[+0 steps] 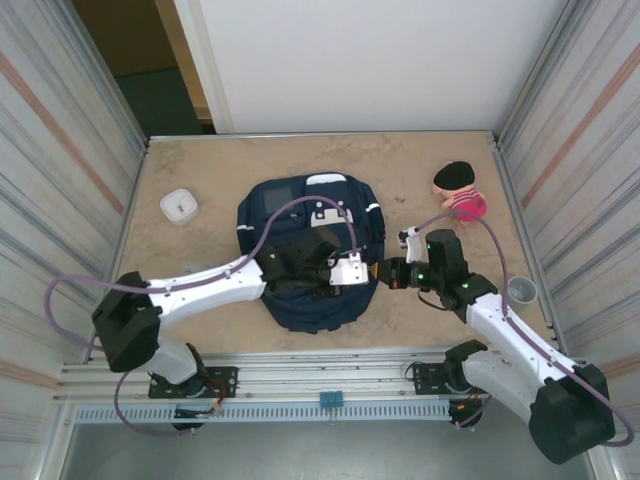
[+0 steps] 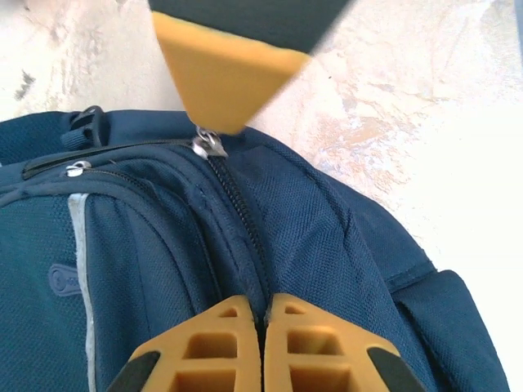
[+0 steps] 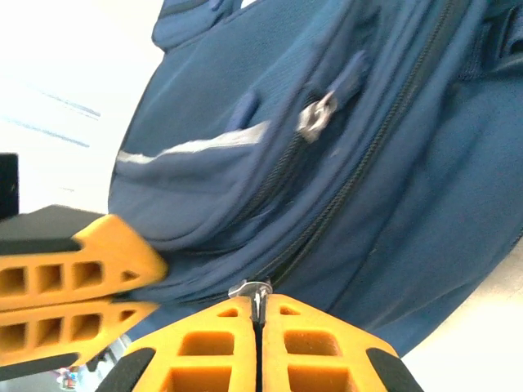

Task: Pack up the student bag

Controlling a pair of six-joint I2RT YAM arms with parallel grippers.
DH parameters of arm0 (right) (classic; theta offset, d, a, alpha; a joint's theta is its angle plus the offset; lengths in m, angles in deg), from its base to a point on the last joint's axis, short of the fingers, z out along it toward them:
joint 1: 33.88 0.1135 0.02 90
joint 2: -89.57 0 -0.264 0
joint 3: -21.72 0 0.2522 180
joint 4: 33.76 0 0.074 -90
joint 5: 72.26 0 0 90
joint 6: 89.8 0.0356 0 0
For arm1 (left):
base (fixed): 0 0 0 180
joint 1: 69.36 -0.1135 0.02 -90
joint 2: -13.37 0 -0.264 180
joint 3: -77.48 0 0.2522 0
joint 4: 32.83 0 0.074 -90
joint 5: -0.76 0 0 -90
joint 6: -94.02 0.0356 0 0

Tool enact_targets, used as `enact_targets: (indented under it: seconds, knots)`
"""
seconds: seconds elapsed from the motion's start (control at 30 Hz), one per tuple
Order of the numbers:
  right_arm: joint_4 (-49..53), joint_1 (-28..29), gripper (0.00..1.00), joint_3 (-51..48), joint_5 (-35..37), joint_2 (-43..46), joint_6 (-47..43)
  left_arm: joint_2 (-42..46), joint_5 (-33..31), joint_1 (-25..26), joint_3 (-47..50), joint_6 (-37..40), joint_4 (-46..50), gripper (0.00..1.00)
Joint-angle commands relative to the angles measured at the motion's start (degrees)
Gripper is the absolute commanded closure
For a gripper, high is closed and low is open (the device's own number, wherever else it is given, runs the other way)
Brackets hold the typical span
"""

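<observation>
**Both grippers shut on the bag's main zip**

The right gripper (image 3: 258, 304) has its fingers together, clamped on the metal zip pull (image 3: 255, 288) of the main zip. The left gripper (image 2: 263, 314) is also closed, its tips pressed to the same zip line a little way along. Whether any fabric is caught between them cannot be told.

The left wrist view shows the zip teeth meshed between the two grippers, with the right gripper's orange tip sitting on the pull. The right wrist view shows the pinch itself, and a second pull (image 3: 315, 118) with a blue fabric tab on a front pocket, beside a pale reflective stripe (image 3: 196, 147). An oval emblem (image 2: 61, 279) on the pocket is too blurred to read.

From above, the student bag (image 1: 300, 305) lies flat in the middle of the counter (image 1: 200, 165), nearer the near edge. Its grey patch (image 1: 282, 197) and white patch (image 1: 325, 180) face up, and any writing on them is too small to read.

A small white tub (image 1: 178, 205) sits near the left edge. A grey cup (image 1: 521, 290) stands by the right edge. The contents of both cannot be told. A pink toy (image 1: 460, 195) with a black top lies toward the far right corner.
</observation>
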Motion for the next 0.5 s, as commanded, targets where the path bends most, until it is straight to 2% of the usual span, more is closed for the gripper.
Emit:
enact_targets:
  seconds: [0.0,0.1,0.2,0.27,0.33,0.4,0.47]
  knots:
    - [-2.7,-4.4,1.0,1.2,-0.3,-3.5,-0.7,7.9,3.6,-0.8,4.7,3.8,4.6,0.95]
    - [-4.0,-4.9,1.0,2.6,-1.8,-8.3,-0.8,12.5,3.1,-1.6,7.8,3.5,6.2,0.91]
    - [-6.4,-3.8,1.0,3.0,-3.7,-8.3,0.6,16.4,0.5,-1.7,9.9,1.5,8.5,0.85]
    - [-5.8,-1.9,1.0,3.5,-2.8,-6.7,0.1,18.5,0.0,-1.7,11.1,-0.2,8.5,0.75]
    - [-3.7,-0.4,1.0,4.5,-2.2,-5.9,-1.2,19.5,1.1,-1.6,11.3,-2.1,7.7,0.58]
    - [-1.9,0.6,1.0,5.2,-2.2,-5.7,-1.9,19.2,2.5,-1.3,10.0,-4.8,6.1,0.45]
    - [-1.5,1.1,1.0,5.3,-2.2,-5.6,-1.9,17.5,1.5,-0.6,7.9,-7.2,4.1,0.41]
